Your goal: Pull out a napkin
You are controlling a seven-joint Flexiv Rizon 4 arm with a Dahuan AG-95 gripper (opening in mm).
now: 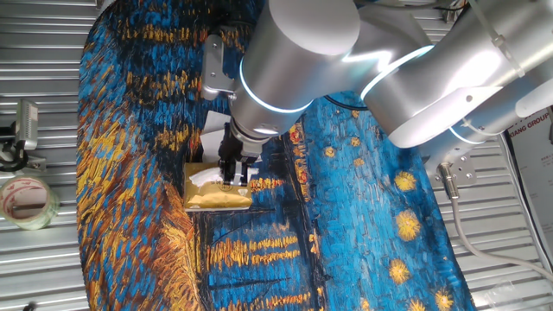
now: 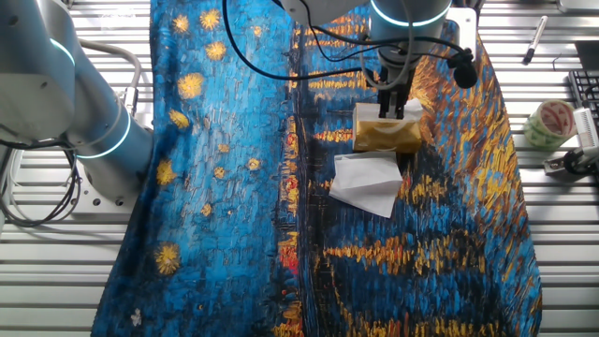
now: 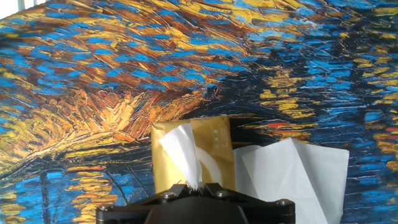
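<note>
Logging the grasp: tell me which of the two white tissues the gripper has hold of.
The napkin rising from the gold tissue pack, pinched by the gripper. The other white sheet lies loose on the cloth beside the pack, untouched.

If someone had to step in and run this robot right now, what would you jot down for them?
Tool: down over the gold tissue pack, apparently shut on the napkin sticking up from the pack's slot.
Napkin: partly drawn, its lower end still in the pack.
Another white sheet lies flat on the painted cloth beside the pack.
Done: napkin reached and apparently pinched.
Left: lift until the napkin comes free of the pack.
</note>
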